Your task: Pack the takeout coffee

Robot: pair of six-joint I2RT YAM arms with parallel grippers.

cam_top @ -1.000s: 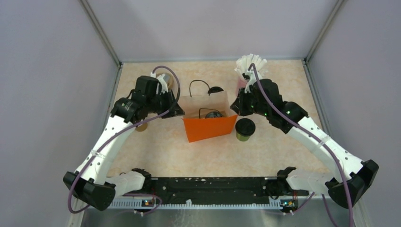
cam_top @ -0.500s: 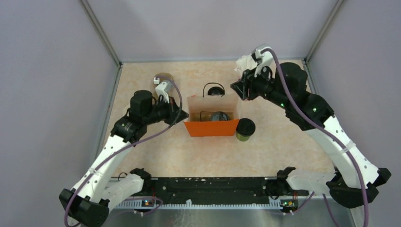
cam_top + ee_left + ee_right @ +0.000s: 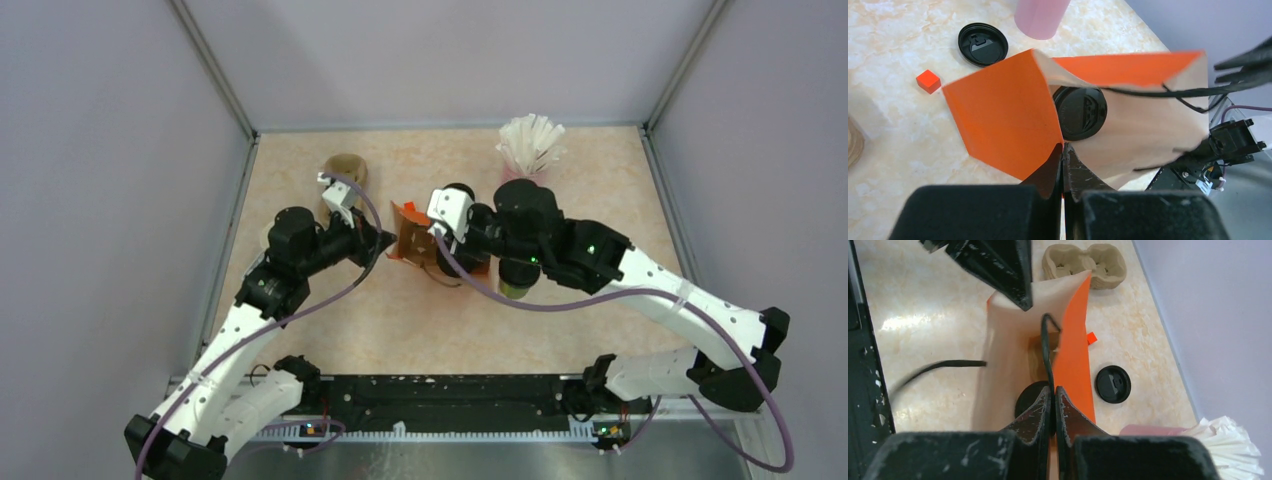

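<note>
The left claw (image 3: 1063,152) is pinched tight on the paper rim of the orange bag (image 3: 1003,115), at the corner nearest its own camera. The right claw (image 3: 1052,392) is closed too, nipping the thin black handle (image 3: 1047,355) that loops up from the opposite side of the bag's mouth. Between them the two arms hold the mouth spread and turned toward the left wrist camera.

The coffee cup (image 3: 1080,112) is already down inside the bag. Its round black lid shows against the cream lining, and from this angle I cannot tell whether it stands level. From above, a second cup (image 3: 514,286) shows just beside the bag, mostly covered by the right arm. A loose lid (image 3: 983,44) lies on the table (image 3: 888,130) behind the bag, near a pink cup (image 3: 1040,17).

The loading step looks done for the cup in the bag, and the work in hand seems to be steadying or squaring the bag up. The next move probably calls for setting the bag flat and upright so the cup does not tip. Then one claw can let go gently without dragging the paper. If the second cup is also meant to go in, the right claw must drop the handle first.
</note>
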